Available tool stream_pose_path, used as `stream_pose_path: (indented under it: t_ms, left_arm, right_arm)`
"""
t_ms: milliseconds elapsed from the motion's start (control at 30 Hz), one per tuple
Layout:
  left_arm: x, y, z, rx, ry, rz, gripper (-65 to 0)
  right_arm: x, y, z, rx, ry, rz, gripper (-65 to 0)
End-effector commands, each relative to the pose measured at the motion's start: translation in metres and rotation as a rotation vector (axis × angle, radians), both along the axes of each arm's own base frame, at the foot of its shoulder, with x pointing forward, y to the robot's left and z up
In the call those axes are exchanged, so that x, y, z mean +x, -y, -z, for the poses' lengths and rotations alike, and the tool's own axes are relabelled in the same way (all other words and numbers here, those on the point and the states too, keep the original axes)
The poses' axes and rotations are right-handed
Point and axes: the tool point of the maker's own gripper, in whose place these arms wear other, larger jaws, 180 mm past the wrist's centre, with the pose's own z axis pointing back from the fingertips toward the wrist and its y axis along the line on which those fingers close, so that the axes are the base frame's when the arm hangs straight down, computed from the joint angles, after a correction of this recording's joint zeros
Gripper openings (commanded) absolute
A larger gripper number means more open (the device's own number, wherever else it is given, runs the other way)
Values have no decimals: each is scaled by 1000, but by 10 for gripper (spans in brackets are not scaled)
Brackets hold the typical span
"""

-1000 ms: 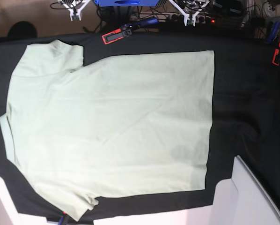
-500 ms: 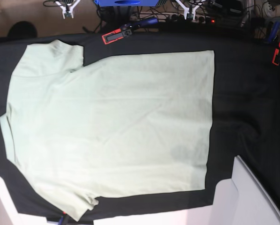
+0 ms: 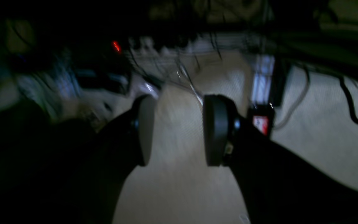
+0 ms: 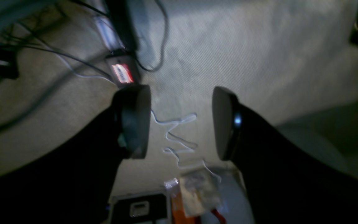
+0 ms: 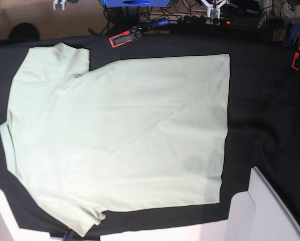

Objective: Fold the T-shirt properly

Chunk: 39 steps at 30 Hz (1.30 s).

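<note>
Black-clothed table (image 5: 260, 100) carries the T-shirt (image 5: 120, 135), spread flat, collar toward the base view's left, hem right. Left gripper (image 3: 177, 130): jaws apart, nothing between them, over pale floor; view is blurry, probably cables behind. Right gripper (image 4: 181, 123): jaws apart, empty, above a white cord (image 4: 179, 137).

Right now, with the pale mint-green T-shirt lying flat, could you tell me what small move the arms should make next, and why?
Probably bring both arms down toward the pale mint-green cotton T-shirt. It lies spread flat and unfolded on the black table cloth, while the left gripper and right gripper stand open and empty over the floor, away from the shirt.
</note>
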Motion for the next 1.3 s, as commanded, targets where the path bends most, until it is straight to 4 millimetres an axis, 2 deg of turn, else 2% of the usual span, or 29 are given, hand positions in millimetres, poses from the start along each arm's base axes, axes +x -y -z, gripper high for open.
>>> stream_pose_path:
  t_ms: [0,67,167,267,300,467,567,633,733,800,867,967,1133,1267]
  left_arm:
    - [-4,-5,-7,13,30,9,-415]
    - [3,-5,-18,15,105,28,-465]
    - [10,-22,-33,53,191,-8,-633]
    - [14,-46,-46,107,248,-63,-650]
    - [14,-54,-52,126,267,-81,-650]
    - [18,-86,-87,213,366,-96,-650]
    - [25,-90,-104,232,408,-74,-650]
    - [32,-90,-115,239,439,-55,-650]
    - [51,-87,-138,249,512,-16,-650]
    - [69,-85,-161,260,583,16,-650]
    - [87,-83,-183,271,649,42,-650]
    - [112,-78,-212,283,739,71,-650]
    - [146,-72,-244,294,861,97,-650]
    - [159,-68,-255,294,904,113,-650]
  right_arm:
    - [4,5,-5,-16,32,-1,-367]
    - [11,14,-18,-39,76,-17,-402]
    - [34,19,-43,-66,167,-34,-502]
    - [50,27,-69,-92,217,-53,-633]
    - [56,29,-78,-99,230,-59,-650]
    - [68,34,-111,-117,235,-73,-644]
    - [85,36,-134,-137,304,-92,-644]
    - [97,45,-149,-165,347,-90,-644]
    - [116,62,-170,-217,415,-80,-644]
    - [130,75,-188,-260,467,-72,-644]
    - [145,81,-202,-283,516,-71,-644]
    - [172,78,-220,-283,606,-65,-643]
    - [219,57,-246,-6,841,125,-635]
    - [235,44,-261,231,923,230,-634]
